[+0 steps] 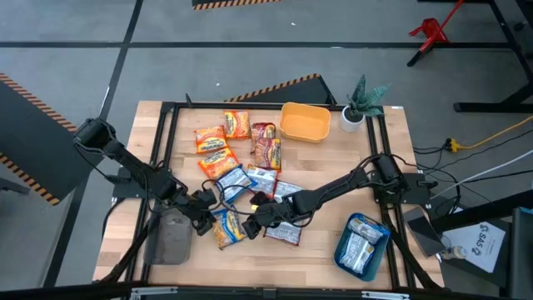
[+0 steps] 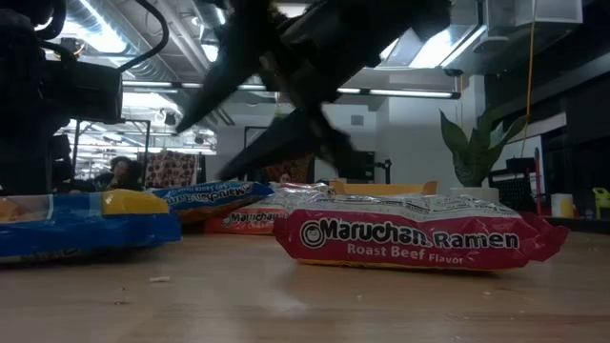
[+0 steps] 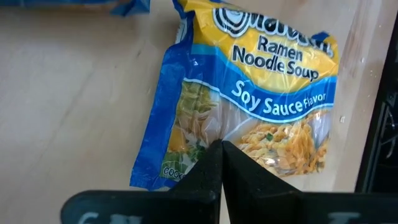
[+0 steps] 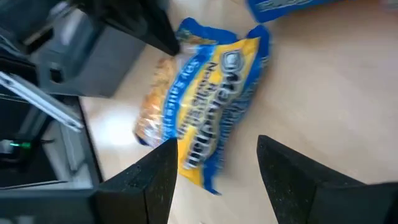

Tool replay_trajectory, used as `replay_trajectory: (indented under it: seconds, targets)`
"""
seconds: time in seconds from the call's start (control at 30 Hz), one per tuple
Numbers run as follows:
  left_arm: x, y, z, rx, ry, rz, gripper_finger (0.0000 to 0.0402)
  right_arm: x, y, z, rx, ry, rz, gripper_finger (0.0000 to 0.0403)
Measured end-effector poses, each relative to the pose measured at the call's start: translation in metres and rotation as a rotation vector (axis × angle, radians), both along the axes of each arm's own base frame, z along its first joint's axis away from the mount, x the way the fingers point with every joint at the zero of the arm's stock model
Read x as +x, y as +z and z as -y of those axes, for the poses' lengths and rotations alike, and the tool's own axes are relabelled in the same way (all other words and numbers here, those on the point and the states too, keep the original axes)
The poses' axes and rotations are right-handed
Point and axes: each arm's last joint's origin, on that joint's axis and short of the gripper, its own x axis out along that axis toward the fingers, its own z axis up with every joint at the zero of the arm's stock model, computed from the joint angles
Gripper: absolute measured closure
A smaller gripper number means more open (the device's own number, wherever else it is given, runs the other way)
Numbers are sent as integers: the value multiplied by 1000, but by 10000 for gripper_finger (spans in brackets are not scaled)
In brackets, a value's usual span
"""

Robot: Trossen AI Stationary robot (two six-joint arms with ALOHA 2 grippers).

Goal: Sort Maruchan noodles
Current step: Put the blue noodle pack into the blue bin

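Two dark robot arms reach in from the counter's [image 1: 391, 250] left and right edges and meet over a loose spread of Maruchan noodles [image 1: 250, 162] that runs from the far middle of the counter toward its near edge. A grey tray [image 1: 173, 237] sits by the near left corner, a teal tray [image 1: 363, 244] already holding blue packets by the near right corner, and a yellow bowl [image 1: 305, 122] beside a small potted plant [image 1: 358, 104] at the far edge. The left gripper [image 3: 221, 149], fingers pressed together, is clamped on the end of a blue-and-yellow soy sauce packet [image 3: 249, 99] lying flat near the near edge, just beside the grey tray. The right gripper [image 4: 214, 162] hovers over the same packet with its fingers spread apart, touching nothing. A red-and-white roast beef packet [image 2: 410, 233] lies near it. The step in hand appears to be carrying off the soy sauce packet; done well, it would call for a lift straight up before any sideways travel, since a pinch on crinkly film can slip, and for the right gripper to take the packet from the left in a handover.
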Motion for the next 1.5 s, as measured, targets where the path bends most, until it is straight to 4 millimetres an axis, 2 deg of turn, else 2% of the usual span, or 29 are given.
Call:
replay_trajectory:
  seconds: [0.13, 0.47, 0.63, 0.8, 1.03, 1.27, 1.5]
  targets:
    - [-1, 0, 0, -11, -4, -15, 401, 5, -8, -2, 27, 2, 37, 198]
    - [0, 0, 0, -9, -4, -17, 401, 11, -12, 5, 6, 2, 62, 192]
    - [-1, -1, 0, -8, -1, -17, 401, 14, -26, 7, 56, 20, 37, 140]
    - [-1, -1, -1, -5, -3, -17, 401, 15, -27, 11, 28, -19, 38, 98]
    - [-4, -5, -4, 40, 4, -43, 401, 18, -27, 14, 33, -29, 74, 104]
    - [-4, -8, -9, 50, 17, -70, 401, 20, -37, 12, 55, -16, 64, 109]
    - [-2, -8, -11, 44, 22, -62, 401, 26, -27, 19, 100, -6, 89, 109]
